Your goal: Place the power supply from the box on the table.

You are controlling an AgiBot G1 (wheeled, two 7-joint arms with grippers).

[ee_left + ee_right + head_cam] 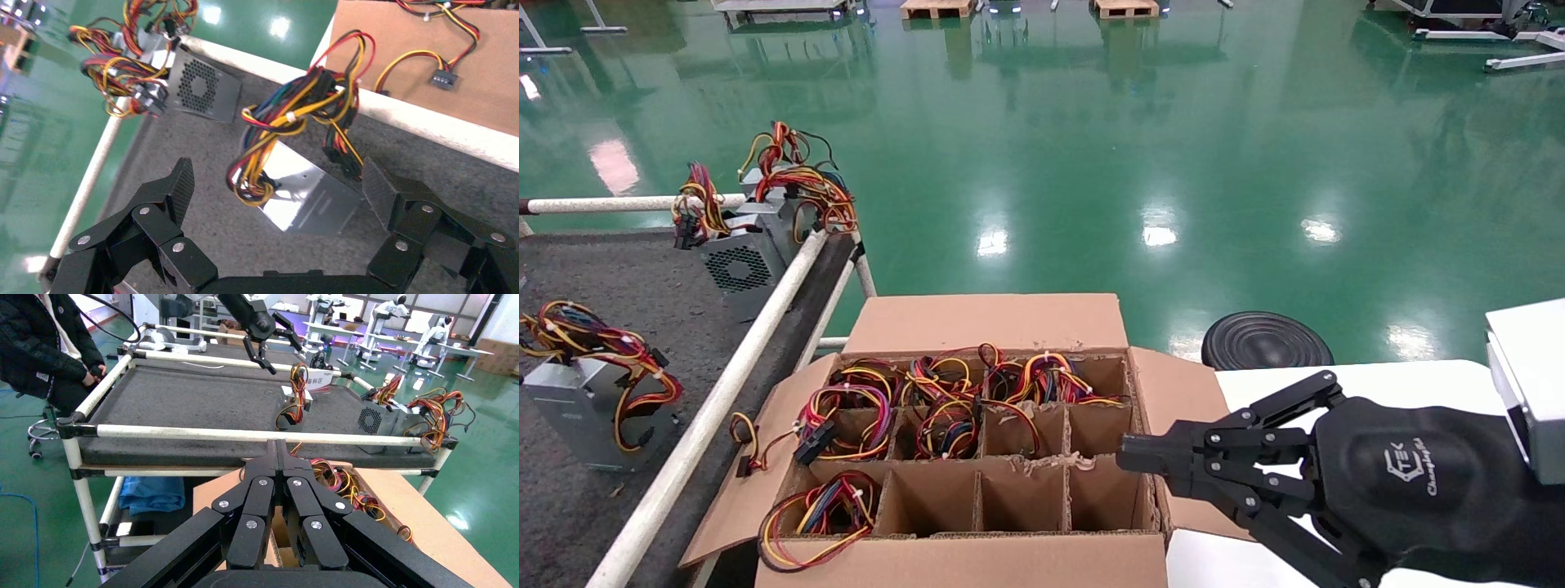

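Power supply: small silver-grey metal block w/ red, yellow, orange wire bundle (306, 196), lying flat on the table, clear of the box. In the head view it sits at the near left (588, 404).
Long axis: in left wrist view runs diagonal across the frame; wire bundle comes off the end nearer the white rail, loops up over that end. Faint label on the broad upper face.
Left gripper: black, two-finger (278, 184), hovering over the block, fingers spread wide. Not touching it.
Block vs fingers: lies between the two pads but farther out, beyond the tips; one pad (182, 184) well apart from it, other pad (379, 190) just beside the block's corner and black plugs. In right wrist view the left gripper (269, 340) hangs above the table, nothing in it.
Table: dark grey rough-textured surface w/ white tube rails (641, 286).
Box: large brown corrugated carton w/ divider grid (985, 327), next to the table's rail. Far cells and left cells hold wire bundles; middle and right near cells show only cardboard.
Other units: two grey units w/ round fan grille (744, 245) at the table's far corner by the rail, wires on top.
Right gripper: black (1132, 457), over the box's right edge, fingers pressed together, holding nothing; seen closed in own wrist view (278, 453).
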